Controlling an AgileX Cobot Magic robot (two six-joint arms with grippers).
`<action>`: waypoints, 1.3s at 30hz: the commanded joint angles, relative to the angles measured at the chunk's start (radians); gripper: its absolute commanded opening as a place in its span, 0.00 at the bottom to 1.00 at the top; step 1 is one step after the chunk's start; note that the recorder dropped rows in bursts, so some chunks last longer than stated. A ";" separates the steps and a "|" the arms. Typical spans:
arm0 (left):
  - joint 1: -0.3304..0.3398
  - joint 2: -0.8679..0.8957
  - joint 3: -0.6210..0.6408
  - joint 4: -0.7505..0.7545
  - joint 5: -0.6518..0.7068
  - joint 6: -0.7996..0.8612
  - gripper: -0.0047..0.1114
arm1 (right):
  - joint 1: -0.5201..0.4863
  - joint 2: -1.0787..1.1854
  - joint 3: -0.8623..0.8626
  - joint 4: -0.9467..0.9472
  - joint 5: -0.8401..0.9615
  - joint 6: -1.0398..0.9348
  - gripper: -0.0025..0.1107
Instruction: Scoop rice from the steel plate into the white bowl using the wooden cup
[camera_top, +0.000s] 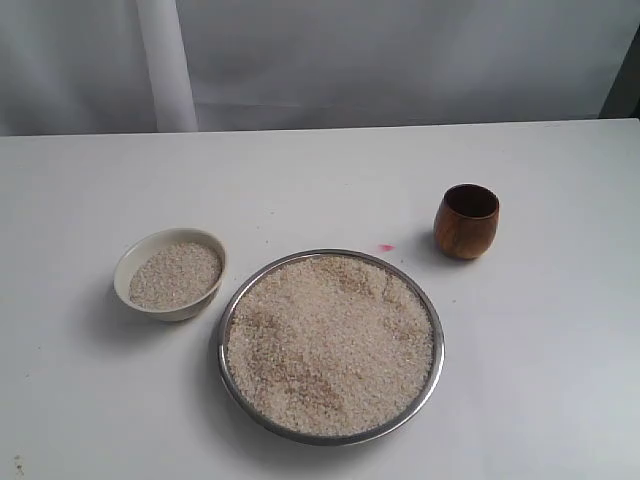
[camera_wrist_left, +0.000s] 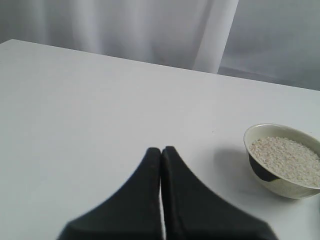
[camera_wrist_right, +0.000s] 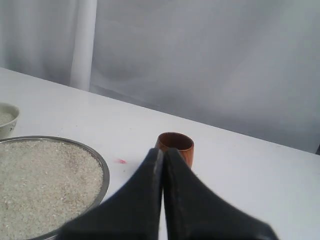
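Desk: a plain white desk (camera_top: 560, 350) in front of a pale curtain (camera_top: 400, 60).
Steel plate: the steel plate (camera_top: 223, 345) lies near the front middle of the desk in the exterior view.
Rice: the rice (camera_top: 330, 345) fills the plate almost to the rim, its surface uneven; a smaller layer of grains lies in the bowl.
White bowl: the white bowl (camera_top: 128, 262) stands just beside the plate, to its left and slightly farther back.
Wooden cup: the wooden cup (camera_top: 467, 222) stands upright, behind and right of the plate, apart from it, with nothing gripping it.
Pink speck: a small pink speck (camera_top: 386, 247) marks the desk between cup and plate.
Left hand: the left hand (camera_wrist_left: 161, 150) has its dark fingers pressed together, pinching nothing, over bare desk near the bowl.
Right hand: the right hand (camera_wrist_right: 163, 151) is likewise pressed together and empty, tips pointing at the cup beyond them.
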 joint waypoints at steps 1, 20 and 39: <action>-0.006 0.000 -0.004 -0.006 -0.006 -0.001 0.04 | -0.002 -0.003 0.004 0.000 0.002 0.000 0.02; -0.006 0.000 -0.004 -0.006 -0.006 -0.001 0.04 | -0.002 -0.003 0.004 -0.024 0.007 0.000 0.02; -0.006 0.000 -0.004 -0.006 -0.006 -0.001 0.04 | -0.002 0.403 -0.260 -0.075 0.012 0.000 0.02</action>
